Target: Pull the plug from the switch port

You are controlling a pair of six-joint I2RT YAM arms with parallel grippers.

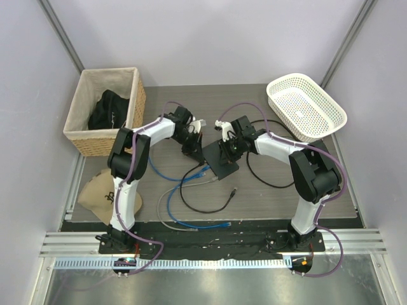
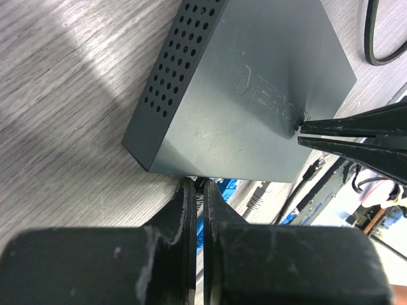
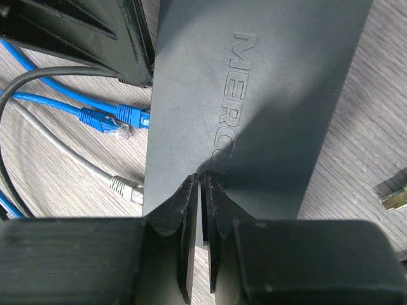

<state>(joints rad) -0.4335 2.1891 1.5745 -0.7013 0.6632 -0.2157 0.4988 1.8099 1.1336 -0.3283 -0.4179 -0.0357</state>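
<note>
The switch (image 1: 219,160) is a flat black box lying mid-table, with "MERCU" lettering on its top (image 3: 267,95). Its port edge faces my left gripper, and the ports themselves are hidden. My left gripper (image 1: 193,147) has its tips (image 2: 198,184) against that edge, jaws shut with nothing between them. A black cable (image 3: 57,76) runs out from under it. My right gripper (image 1: 227,151) is shut, with its tips (image 3: 202,179) pressed on the switch's top. It also shows in the left wrist view (image 2: 302,130).
A loose blue plug (image 3: 121,121) and a loose grey plug (image 3: 126,189) lie beside the switch. Blue, grey and black cables coil on the near side (image 1: 191,203). A wicker basket (image 1: 137,95) stands back left, a white basket (image 1: 331,121) back right, and a tan cloth (image 1: 102,190) lies left.
</note>
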